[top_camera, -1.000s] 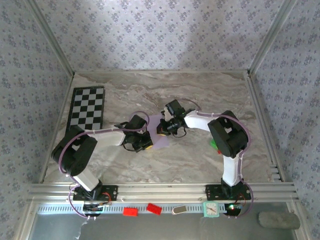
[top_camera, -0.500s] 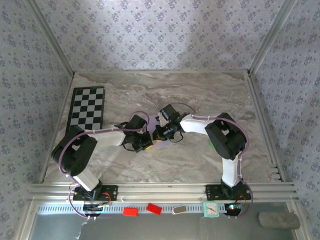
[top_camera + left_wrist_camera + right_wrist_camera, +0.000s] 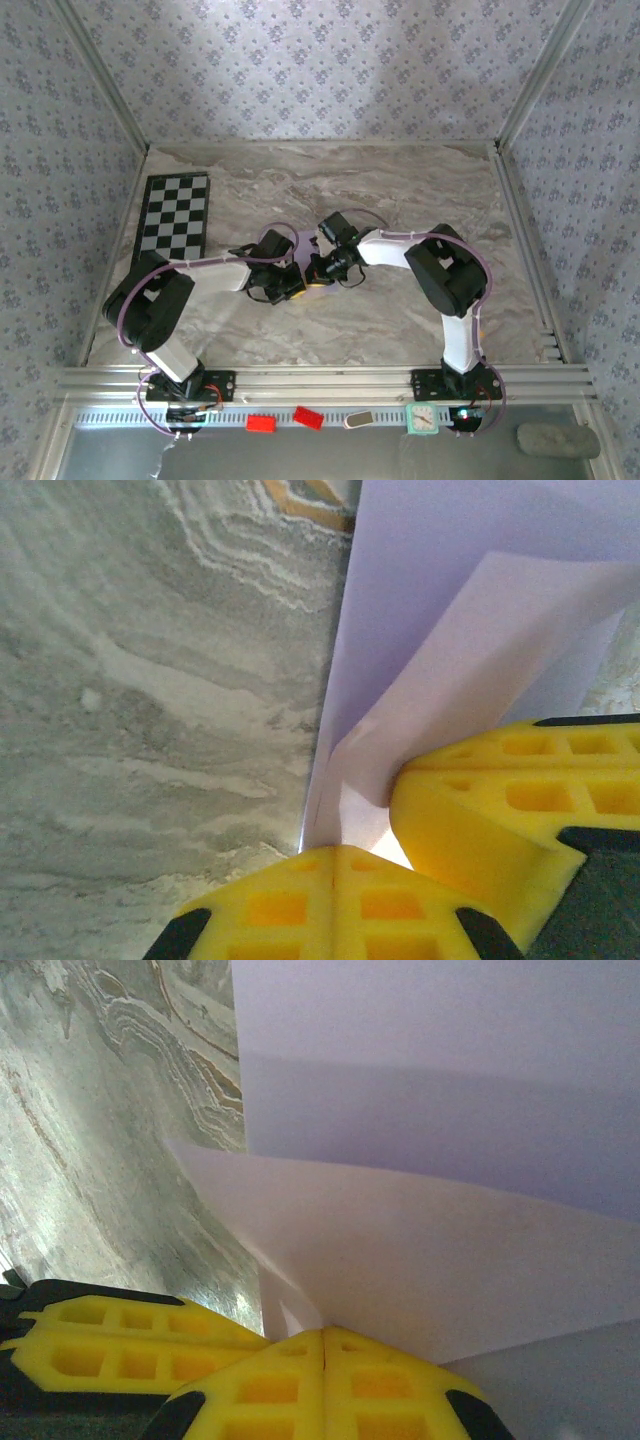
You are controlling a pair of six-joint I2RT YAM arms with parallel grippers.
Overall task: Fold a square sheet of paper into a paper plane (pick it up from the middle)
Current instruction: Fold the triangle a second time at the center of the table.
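The square sheet of paper (image 3: 304, 246) is bent up between the two grippers at the middle of the marble table, with a small lilac patch showing from above. My left gripper (image 3: 295, 284) is shut on one edge of the sheet (image 3: 470, 610), its yellow fingertips (image 3: 337, 848) pressed together on the paper. My right gripper (image 3: 317, 271) sits right beside it, also shut on the sheet (image 3: 430, 1250), where the paper curls up from its jaws (image 3: 323, 1332). One of the right gripper's yellow fingers (image 3: 500, 810) shows in the left wrist view, nearly touching the left gripper.
A black-and-white checkerboard (image 3: 175, 215) lies at the far left of the table. Red blocks (image 3: 262, 423) and a small teal clock (image 3: 422, 418) sit below the front rail. Metal frame posts and patterned walls close in the table.
My right gripper has moved left toward the left gripper, bringing the paper's held parts together. Less of the sheet lies flat. The left gripper has hardly moved.
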